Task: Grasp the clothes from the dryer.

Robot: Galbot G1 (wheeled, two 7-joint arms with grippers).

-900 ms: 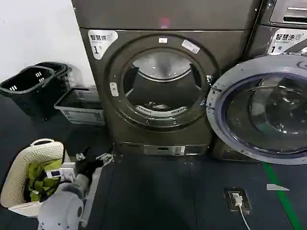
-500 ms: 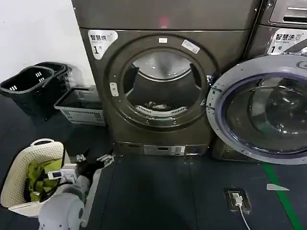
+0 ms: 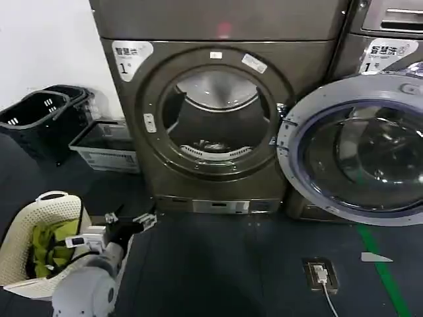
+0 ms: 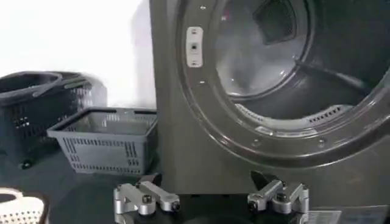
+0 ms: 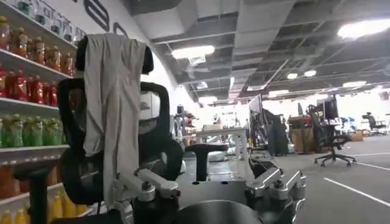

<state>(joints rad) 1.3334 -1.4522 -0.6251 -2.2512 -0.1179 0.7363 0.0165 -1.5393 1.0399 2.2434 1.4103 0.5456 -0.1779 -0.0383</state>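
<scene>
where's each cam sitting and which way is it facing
Head view: on the robot's head, looking forward and down at the dryer, its door swung open; the left arm and left gripper show low.
Left wrist view: low on the left arm, facing the dryer's porthole; the open left gripper shows.
Right wrist view: faces away, at a chair; the open right gripper shows.
Head and left wrist views share the dryer and grey basket.

The left arm (image 3: 86, 290) has a rounded pale-grey shell, a white wrist block and a black gripper body. Both grippers carry silver metal finger links (image 4: 146, 198) with dark bolts, on black bases.
</scene>
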